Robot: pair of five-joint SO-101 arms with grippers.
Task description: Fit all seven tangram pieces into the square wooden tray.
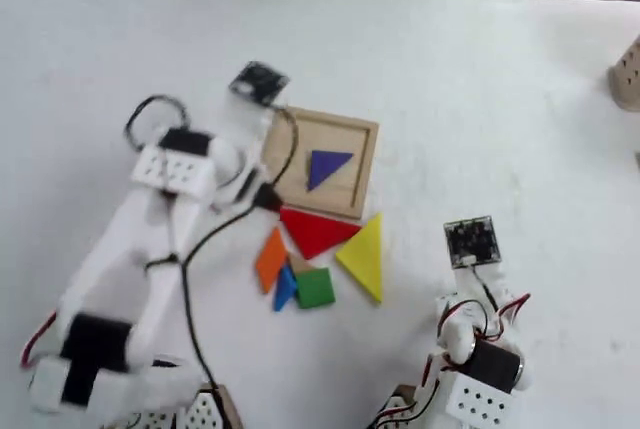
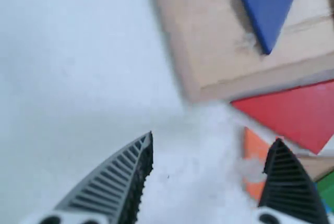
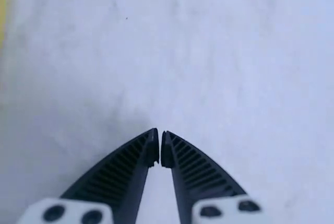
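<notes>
Left wrist view: L gripper spread wide, empty, nr tray corner; R gripper closed, empty, over table.

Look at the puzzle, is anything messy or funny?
Yes. Only the blue triangle lies in the wooden tray. The red triangle, yellow triangle, orange piece and green square sit in a jumble on the table beside it. A black cable from an arm also drapes across the tray's edge.

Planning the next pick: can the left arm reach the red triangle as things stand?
Probably yes: the left gripper is open over bare table beside the tray, the red triangle just ahead, uncovered.
</notes>
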